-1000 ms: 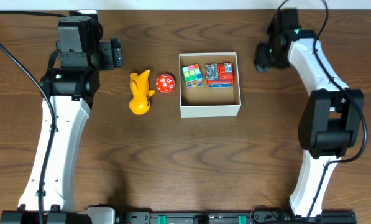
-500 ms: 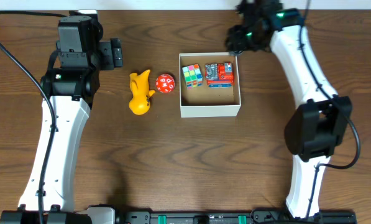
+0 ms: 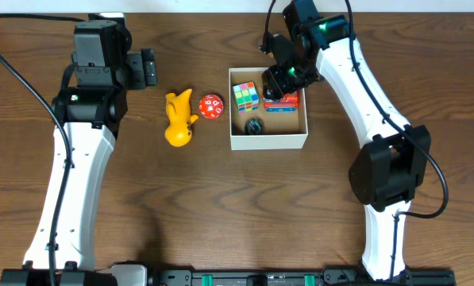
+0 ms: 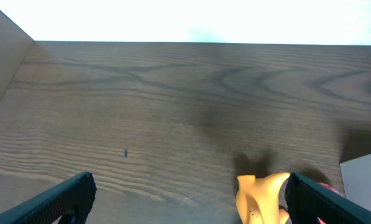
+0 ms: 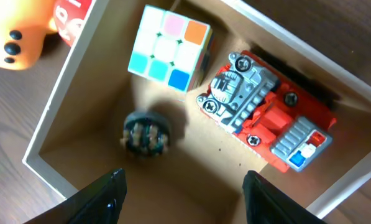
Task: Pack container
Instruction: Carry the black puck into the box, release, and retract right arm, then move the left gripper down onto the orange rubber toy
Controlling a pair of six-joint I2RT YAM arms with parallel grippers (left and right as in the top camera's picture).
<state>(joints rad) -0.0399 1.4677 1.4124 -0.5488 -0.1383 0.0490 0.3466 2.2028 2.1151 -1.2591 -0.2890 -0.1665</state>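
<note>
right gripper [image 3: 283, 79] swung in from off to the right to over the container [image 3: 268, 141], where a small dark round piece [image 3: 254, 125] has appeared.

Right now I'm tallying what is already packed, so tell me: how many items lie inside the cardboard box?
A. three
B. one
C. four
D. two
A: inside the container lie a puzzle cube, a red and grey toy and a small dark round piece.
</note>
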